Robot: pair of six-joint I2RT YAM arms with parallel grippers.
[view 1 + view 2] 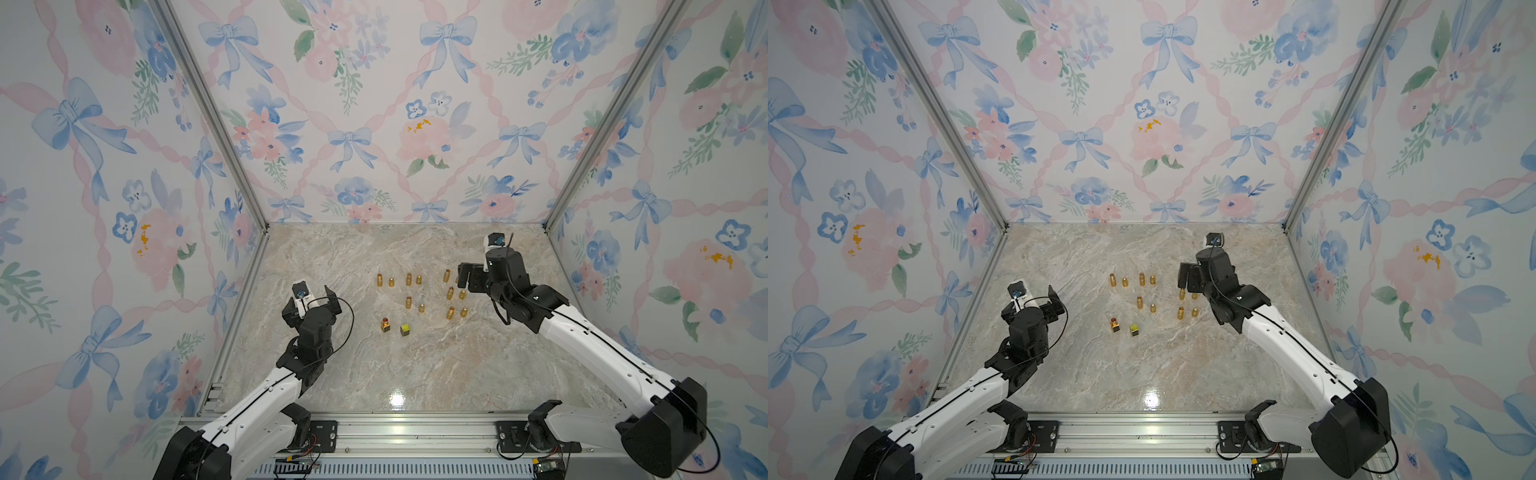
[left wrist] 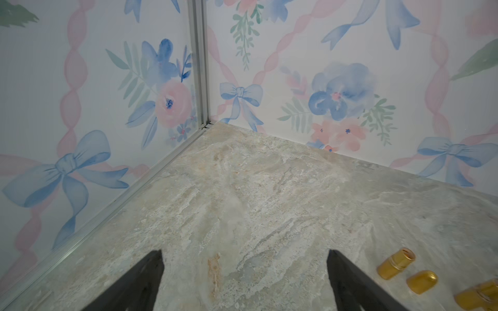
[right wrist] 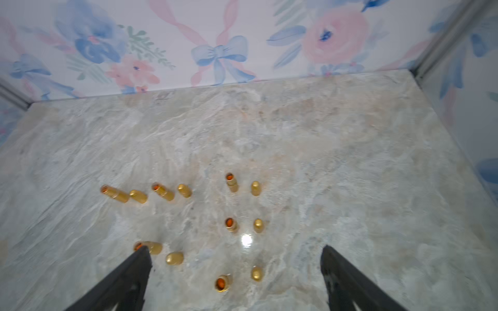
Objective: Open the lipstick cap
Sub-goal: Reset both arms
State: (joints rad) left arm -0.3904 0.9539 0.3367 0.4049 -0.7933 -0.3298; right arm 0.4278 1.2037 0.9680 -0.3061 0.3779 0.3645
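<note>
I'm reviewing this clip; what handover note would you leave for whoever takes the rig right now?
Left pincer: open, empty, left of the lipsticks.
Right pincer: open, empty, raised over their right side.
Six round ones uncapped on the table, a cap next to each; square lipstick uncapped, square cap beside it.
Done: every cap in view is off.
Left: nothing capped seen; probably just retract.

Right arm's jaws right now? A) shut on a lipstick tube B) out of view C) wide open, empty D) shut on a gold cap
C: in the right wrist view the jaws stand wide apart with nothing gripped, only the marble table and gold lipsticks showing between them.
</note>
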